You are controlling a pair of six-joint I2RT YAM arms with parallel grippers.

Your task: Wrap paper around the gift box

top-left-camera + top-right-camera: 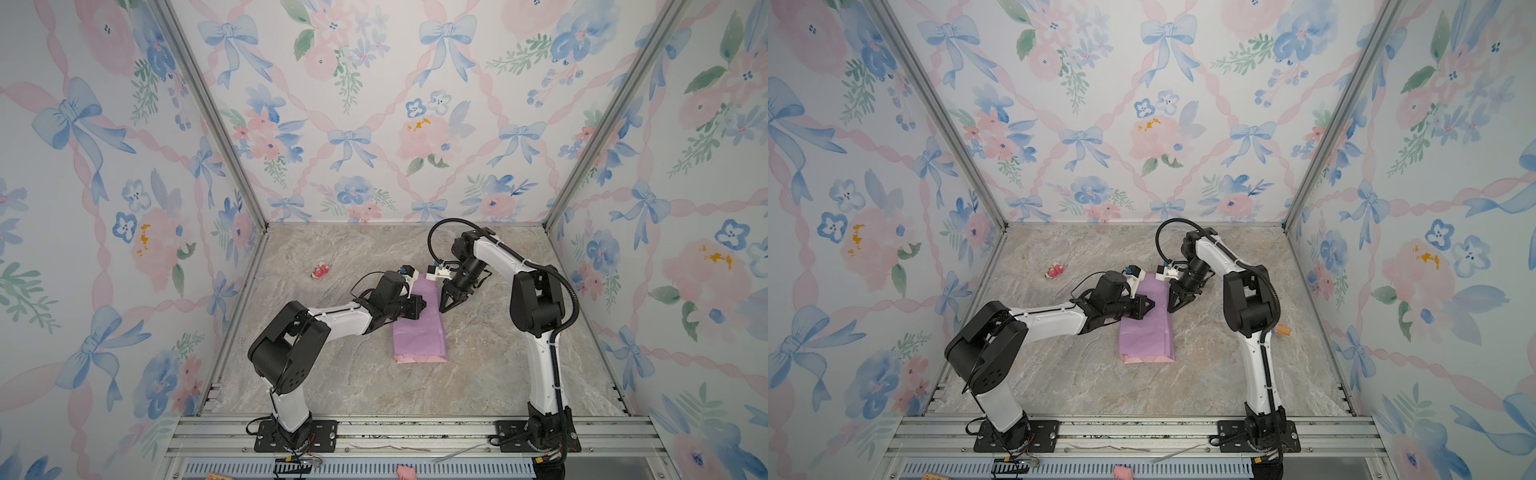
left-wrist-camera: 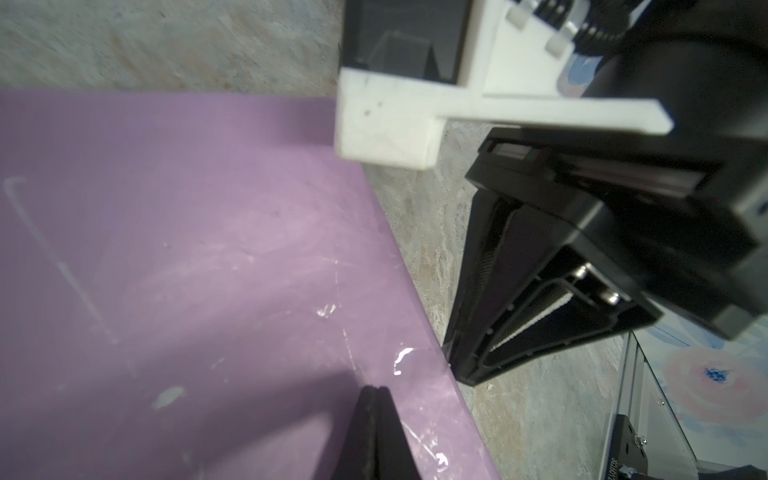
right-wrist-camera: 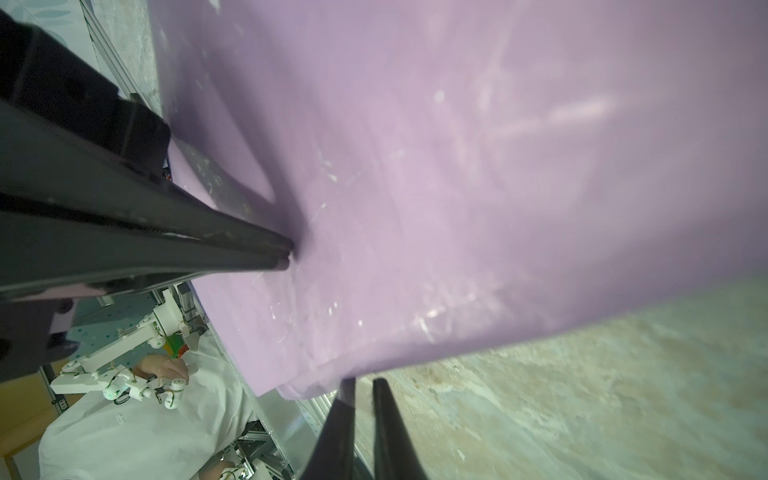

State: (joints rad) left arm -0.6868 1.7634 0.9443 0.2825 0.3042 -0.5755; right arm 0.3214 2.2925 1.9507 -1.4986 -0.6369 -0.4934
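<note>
The paper lay lengthwise in the middle of the table, folded into a long lilac packet, scuffed and faintly creased, with pale pink showing along its near end. My left gripper was closed tight, tips touching the lilac top close to its right-hand edge. My right gripper stood just off that same edge, tips about level with it, jaws a sliver apart and empty. Bare marble lay all around the packet, widest to the left and right.

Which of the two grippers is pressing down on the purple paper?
The left gripper: its shut tip presses on top of the paper, while the right gripper hangs beside the paper's edge, slightly open.
</note>
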